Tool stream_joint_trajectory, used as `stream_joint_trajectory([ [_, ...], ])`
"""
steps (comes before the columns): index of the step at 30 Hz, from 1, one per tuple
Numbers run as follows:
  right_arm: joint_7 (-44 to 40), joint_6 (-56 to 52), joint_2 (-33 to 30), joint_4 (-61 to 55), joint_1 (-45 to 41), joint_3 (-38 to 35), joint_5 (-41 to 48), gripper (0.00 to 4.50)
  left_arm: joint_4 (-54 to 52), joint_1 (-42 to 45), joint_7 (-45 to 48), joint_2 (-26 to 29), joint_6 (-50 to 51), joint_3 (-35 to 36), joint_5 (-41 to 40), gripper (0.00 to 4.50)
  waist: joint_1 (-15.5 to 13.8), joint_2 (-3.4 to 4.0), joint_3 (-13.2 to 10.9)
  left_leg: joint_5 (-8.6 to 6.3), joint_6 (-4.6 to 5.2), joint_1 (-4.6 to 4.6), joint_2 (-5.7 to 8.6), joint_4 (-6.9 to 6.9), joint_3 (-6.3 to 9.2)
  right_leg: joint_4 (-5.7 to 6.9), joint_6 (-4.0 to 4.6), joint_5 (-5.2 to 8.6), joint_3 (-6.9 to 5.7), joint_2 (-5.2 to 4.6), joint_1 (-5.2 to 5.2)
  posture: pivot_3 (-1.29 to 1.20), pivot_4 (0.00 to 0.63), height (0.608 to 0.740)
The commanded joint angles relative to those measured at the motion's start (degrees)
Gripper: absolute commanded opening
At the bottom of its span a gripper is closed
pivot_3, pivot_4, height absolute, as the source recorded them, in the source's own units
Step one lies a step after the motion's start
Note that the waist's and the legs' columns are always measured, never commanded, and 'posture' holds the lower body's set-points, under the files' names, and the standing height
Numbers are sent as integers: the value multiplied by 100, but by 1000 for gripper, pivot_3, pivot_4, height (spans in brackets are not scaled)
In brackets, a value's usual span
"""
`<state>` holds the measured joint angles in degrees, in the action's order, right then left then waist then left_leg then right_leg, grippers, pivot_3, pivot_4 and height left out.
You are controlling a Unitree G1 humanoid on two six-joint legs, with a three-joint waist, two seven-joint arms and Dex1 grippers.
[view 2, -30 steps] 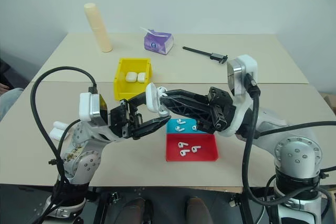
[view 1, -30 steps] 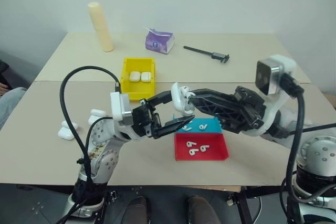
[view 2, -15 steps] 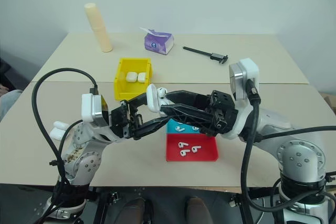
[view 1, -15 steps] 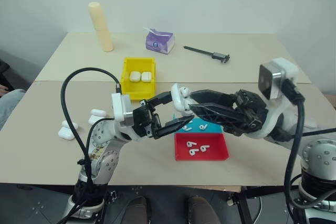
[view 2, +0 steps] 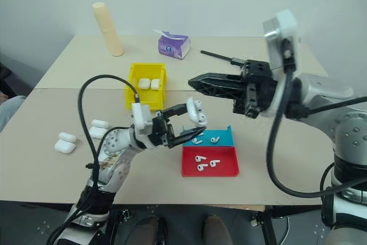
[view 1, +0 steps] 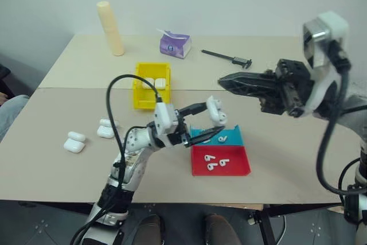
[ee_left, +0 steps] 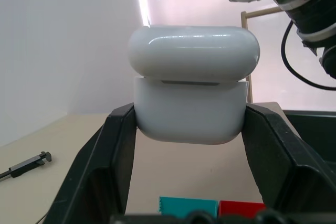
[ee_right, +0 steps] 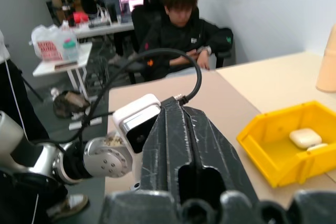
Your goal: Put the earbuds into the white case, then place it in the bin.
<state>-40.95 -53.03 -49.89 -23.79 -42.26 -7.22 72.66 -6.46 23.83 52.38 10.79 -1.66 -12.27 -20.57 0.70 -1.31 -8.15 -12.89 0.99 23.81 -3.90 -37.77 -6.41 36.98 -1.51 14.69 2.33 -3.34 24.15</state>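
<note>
The white case [ee_left: 191, 85] is held off the table, pinched at its lower half by my left gripper [view 1: 213, 120], which is shut on it. Its lid stands open. The case hangs above the teal tray [view 1: 231, 139]. My right gripper [view 1: 222, 81] is shut and empty, raised above and behind the case, pointing left. Earbuds [view 1: 215, 162] lie in the red tray [view 1: 238, 167], and more earbuds [view 2: 198, 140] lie in the teal tray. The yellow bin [view 1: 139, 90] stands behind my left arm with two white cases [view 2: 148, 84] inside.
Several loose white cases [view 1: 73, 142] lie on the table at the left. At the back stand a cream cylinder [view 1: 109, 28], a purple tissue pack [view 1: 174, 44] and a black tool [view 1: 226, 57]. A person [ee_right: 181, 24] sits beyond the table in the right wrist view.
My right gripper has pulled away from the case, up and to the right, and has shut. My left gripper has carried the case forward and to the right.
</note>
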Motion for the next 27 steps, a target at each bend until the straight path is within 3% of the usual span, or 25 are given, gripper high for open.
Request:
stream_joint_trajectory([
  [1,-301,43,0,-112,-266,135,-268,17,27,248,-301,-226,-173,-225,369,2737,-2,0,0,0,0,0,0,-2,1,0,0,0,-2,0,-1,0,150,740],
  [9,-677,249,-119,-320,-264,793,-1533,17,53,369,-566,-549,-329,-268,507,2737,2,0,0,0,0,0,-1,-2,4,2,-1,-1,-2,0,0,0,150,740],
  [15,-933,335,-234,-269,-32,619,-1944,17,-228,121,-286,-358,-424,-9,33,2737,5,1,0,0,0,0,-1,-4,4,3,-2,-1,-3,0,1,0,150,740],
  [27,-826,400,298,6,-119,-609,-748,17,-173,23,-503,-284,-568,323,-38,2737,-2,1,0,0,1,-1,0,-5,4,4,-2,-1,-2,-1,-2,0,150,740],
])
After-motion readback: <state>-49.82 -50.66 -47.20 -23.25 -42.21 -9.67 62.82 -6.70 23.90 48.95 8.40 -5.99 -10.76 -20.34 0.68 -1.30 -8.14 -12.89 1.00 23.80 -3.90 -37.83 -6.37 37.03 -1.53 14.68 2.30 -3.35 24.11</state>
